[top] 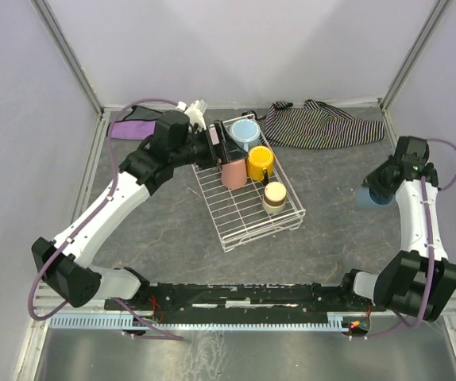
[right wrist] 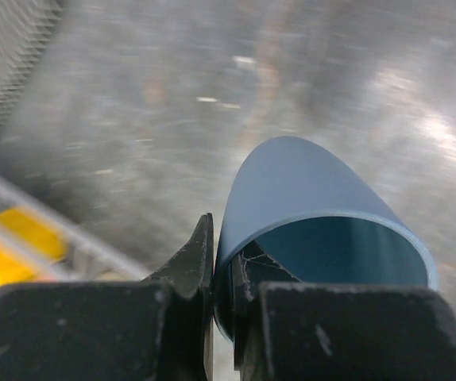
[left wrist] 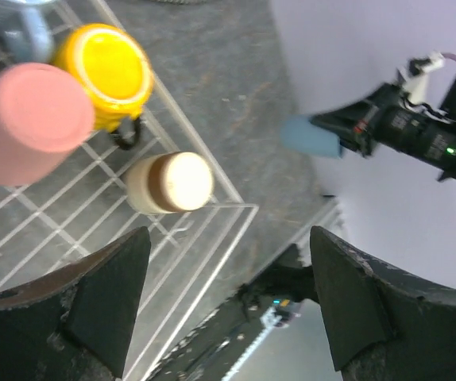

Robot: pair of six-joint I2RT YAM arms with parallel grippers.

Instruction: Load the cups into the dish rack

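Nearest, on the right side of the dark, mottled grey tabletop, the right gripper is clamped on the smooth blue plastic tumbler. Its black jaws are nearly together, one inside the thin rim and one outside. The tumbler is tilted, well apart from the rack, and whether it touches the table cannot be told.

Mid-table stands the white wire-grid dish rack, a rectangle with low raised sides, set at a slant. It holds four cups:
- a small cream cup with a brown band nearest
- a glossy yellow handled mug
- a matte salmon-pink tumbler, its flat closed end facing the left wrist camera
- a light blue handled mug at the far corner

With the held one, that makes five cups.

The left gripper hangs over the rack's far left edge. Its two broad black fingers are spread wide, with nothing between them.

Two cloths lie along the back wall: a crumpled black-and-white striped cloth and a purple cloth.
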